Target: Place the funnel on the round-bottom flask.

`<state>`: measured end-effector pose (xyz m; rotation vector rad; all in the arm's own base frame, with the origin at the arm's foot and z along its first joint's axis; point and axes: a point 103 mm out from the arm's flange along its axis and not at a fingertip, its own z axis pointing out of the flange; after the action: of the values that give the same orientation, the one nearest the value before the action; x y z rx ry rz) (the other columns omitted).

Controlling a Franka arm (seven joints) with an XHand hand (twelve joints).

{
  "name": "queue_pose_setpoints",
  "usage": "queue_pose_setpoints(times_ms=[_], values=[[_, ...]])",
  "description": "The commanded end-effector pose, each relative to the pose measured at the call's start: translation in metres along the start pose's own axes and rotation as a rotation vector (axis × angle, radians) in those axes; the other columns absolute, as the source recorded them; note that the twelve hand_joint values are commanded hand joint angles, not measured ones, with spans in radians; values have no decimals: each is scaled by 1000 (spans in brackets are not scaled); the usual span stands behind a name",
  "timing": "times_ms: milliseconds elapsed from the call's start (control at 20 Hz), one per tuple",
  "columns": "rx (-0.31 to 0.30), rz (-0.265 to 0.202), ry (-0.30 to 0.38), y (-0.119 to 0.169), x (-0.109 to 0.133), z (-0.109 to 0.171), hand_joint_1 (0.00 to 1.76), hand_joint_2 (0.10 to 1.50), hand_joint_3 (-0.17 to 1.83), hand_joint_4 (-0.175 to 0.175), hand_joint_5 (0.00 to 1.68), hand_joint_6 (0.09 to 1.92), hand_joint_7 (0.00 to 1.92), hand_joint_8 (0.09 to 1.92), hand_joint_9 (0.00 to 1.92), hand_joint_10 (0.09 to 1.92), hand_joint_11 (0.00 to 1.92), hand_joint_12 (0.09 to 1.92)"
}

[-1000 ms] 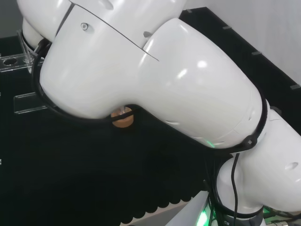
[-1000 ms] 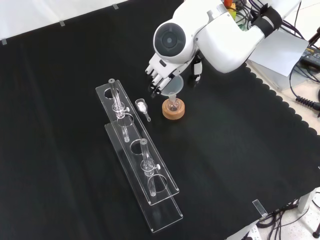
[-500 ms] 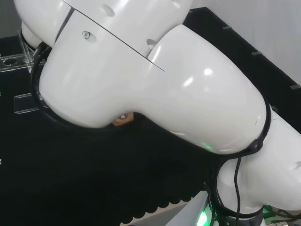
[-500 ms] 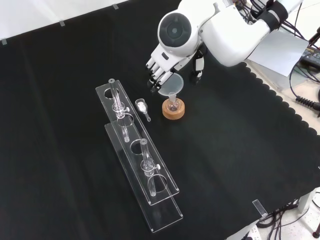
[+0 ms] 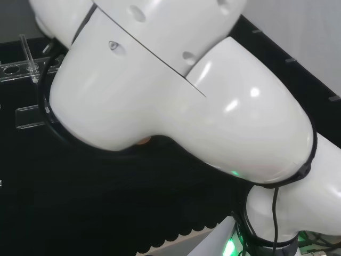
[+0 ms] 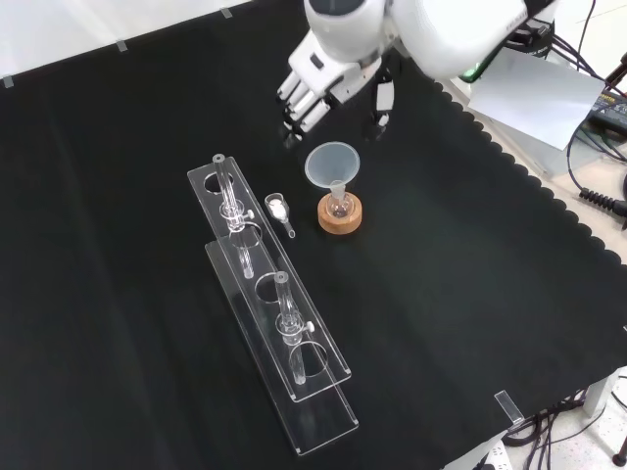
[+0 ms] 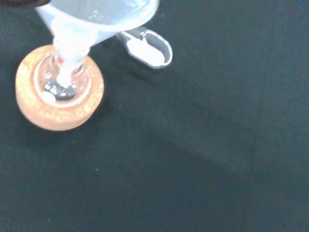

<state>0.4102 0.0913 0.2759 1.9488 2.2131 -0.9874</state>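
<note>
In the front view a translucent funnel (image 6: 332,164) stands with its stem in the neck of a small round-bottom flask (image 6: 340,206) seated in a cork ring stand (image 6: 340,215). The hand (image 6: 315,80) hovers above and behind the funnel, apart from it, fingers relaxed and holding nothing. The wrist view looks down on the funnel (image 7: 91,17), the flask (image 7: 62,83) and the cork ring (image 7: 58,96) from close by. In the head view a sliver of the cork ring (image 5: 143,141) peeks out under the arm's white link.
Left of the flask in the front view lies a small scoop with white powder (image 6: 279,210), also in the wrist view as the scoop (image 7: 147,46). One long clear two-tier rack with glass tubes (image 6: 230,196) runs diagonally across the cloth. The bench's scalloped edge (image 6: 549,196) is at right.
The hand has let go of the funnel and risen up and away from it. The funnel stays standing in the flask. The arm's links have shifted downward in the head view.
</note>
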Motion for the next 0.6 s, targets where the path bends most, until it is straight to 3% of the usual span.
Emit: queue_pose_setpoints(times_ms=[50,350,600], values=[[-87,6,131,-10,-36,6,678,680,437,-44,294,87,221,732,566,672,390,1446],[-127,21,232,-4,-58,24,720,690,455,-47,397,87,322,719,645,626,412,1431],[-125,24,266,8,-70,35,730,690,467,-48,424,87,350,720,670,616,427,1422]])
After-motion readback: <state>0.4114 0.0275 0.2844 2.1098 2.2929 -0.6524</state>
